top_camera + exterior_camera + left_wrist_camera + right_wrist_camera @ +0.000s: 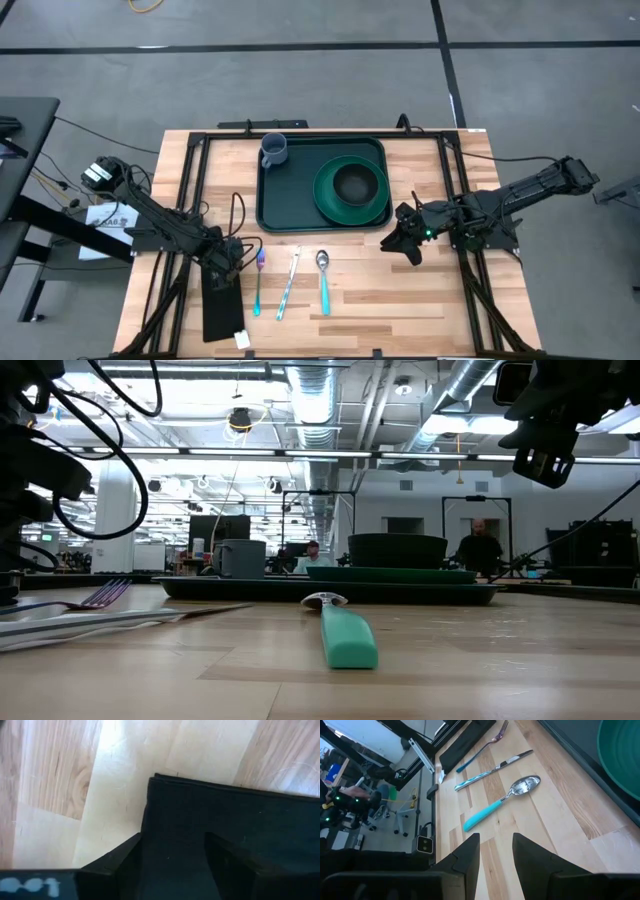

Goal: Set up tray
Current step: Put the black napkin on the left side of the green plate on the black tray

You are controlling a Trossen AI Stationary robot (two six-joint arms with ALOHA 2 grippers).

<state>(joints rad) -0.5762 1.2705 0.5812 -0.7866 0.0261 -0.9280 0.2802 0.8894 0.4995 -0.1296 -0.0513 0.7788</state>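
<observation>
The dark green tray (300, 205) lies at the table's far middle. It carries a grey-blue cup (274, 150) and a round green plate (330, 200) with a dark bowl (355, 183) on it. My left gripper (226, 262) is open over the far end of a flat black rectangle (221, 305). My right gripper (408, 242) is open and holds nothing. It hangs above the bare wood (495, 851) just off the tray's near right corner. My left gripper points down at the far end of the black rectangle (175, 820), with its open fingers (125, 865) spread over the surface. I cannot tell whether they touch it.
A fork with a teal handle (258, 282), a knife (288, 283) and a teal-handled spoon (323, 280) lie side by side near the table's near edge, between the two grippers. In the right wrist view the spoon (502, 802) is the closest of them. People stand in the room behind.
</observation>
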